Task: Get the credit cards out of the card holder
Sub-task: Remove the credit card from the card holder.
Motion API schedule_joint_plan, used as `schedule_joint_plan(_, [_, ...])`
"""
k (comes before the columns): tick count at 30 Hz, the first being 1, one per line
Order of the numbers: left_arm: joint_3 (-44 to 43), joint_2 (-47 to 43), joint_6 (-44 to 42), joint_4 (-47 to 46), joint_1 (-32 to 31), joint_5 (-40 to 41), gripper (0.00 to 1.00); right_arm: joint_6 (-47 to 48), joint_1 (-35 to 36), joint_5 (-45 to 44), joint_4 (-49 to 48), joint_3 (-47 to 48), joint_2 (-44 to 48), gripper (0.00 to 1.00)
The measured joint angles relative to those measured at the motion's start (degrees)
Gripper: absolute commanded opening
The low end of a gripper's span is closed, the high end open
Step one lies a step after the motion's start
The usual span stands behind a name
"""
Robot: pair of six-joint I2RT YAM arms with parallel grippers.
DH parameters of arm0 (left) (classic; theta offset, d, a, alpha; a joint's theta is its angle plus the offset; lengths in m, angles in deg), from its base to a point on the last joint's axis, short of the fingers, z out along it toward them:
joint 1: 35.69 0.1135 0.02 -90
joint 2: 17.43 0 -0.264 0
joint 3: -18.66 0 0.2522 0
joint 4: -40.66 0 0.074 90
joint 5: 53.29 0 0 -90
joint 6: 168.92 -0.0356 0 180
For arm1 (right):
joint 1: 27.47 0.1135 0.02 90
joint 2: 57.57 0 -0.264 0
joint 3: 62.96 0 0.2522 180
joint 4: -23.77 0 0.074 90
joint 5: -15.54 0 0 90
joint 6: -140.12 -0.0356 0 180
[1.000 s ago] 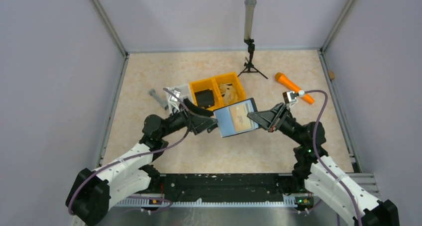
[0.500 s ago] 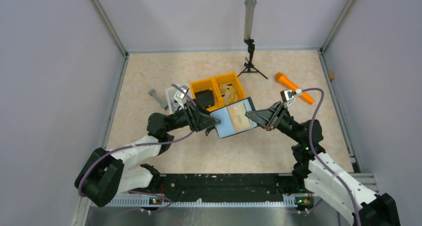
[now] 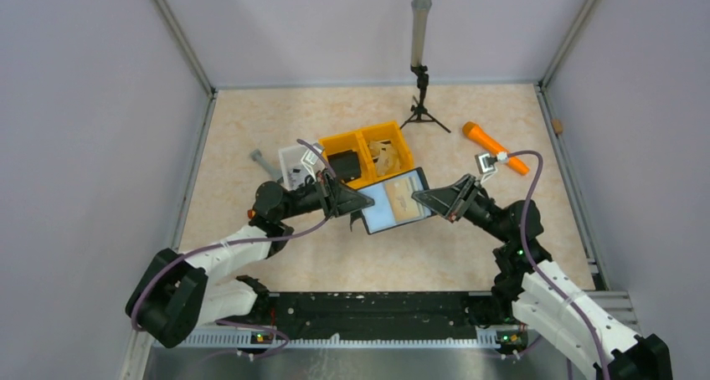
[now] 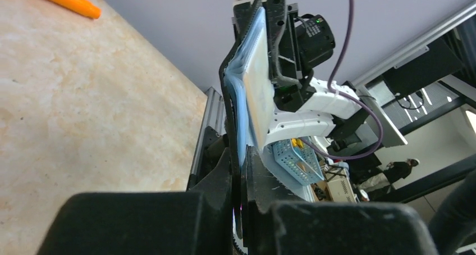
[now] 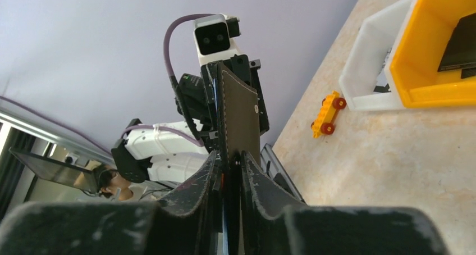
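Observation:
The card holder (image 3: 387,208) hangs open in the air over the middle of the table, its pale blue lining facing up. A tan card (image 3: 407,196) lies flat in its slots; other credit cards are not visible. My left gripper (image 3: 366,204) is shut on the holder's left edge, and in the left wrist view the black cover and blue lining (image 4: 247,81) rise edge-on from between the left gripper (image 4: 242,154) fingers. My right gripper (image 3: 419,197) is shut on the holder's right edge. The right wrist view has the holder's dark cover (image 5: 238,114) standing up from the right gripper (image 5: 229,156).
Behind the holder sits a yellow two-part bin (image 3: 381,139) with a black blocky item (image 3: 343,162), and a white tray (image 3: 293,156) to its left. An orange tool (image 3: 494,147), a small tripod with a grey tube (image 3: 420,79), a grey tool (image 3: 266,164) and a yellow toy car (image 5: 328,113) lie around.
My left gripper moved right onto the holder's left edge and went from wide open to shut on it. The right gripper kept its hold and shifted only slightly.

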Motion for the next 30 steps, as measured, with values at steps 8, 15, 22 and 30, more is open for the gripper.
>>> schedule_joint_plan(8, [-0.87, -1.36, -3.3, 7.48, 0.04, 0.55, 0.0, 1.84, 0.02, 0.74, 1.09, 0.0, 0.07, 0.2])
schedule_joint_plan(15, [-0.94, -2.38, -3.8, 9.49, 0.07, 0.55, 0.0, 1.4, 0.0, 1.31, 0.48, 0.0, -0.42, 0.2])
schedule_joint_plan(22, [-0.94, -3.52, -4.44, 10.71, 0.11, 0.52, 0.0, 0.04, 0.0, 2.01, -2.08, -0.02, -1.18, 0.28])
schedule_joint_plan(30, [-0.94, -3.52, -4.68, 11.74, 0.11, 0.28, 0.0, -1.11, 0.0, 2.25, -4.76, -0.04, -1.29, 0.25])
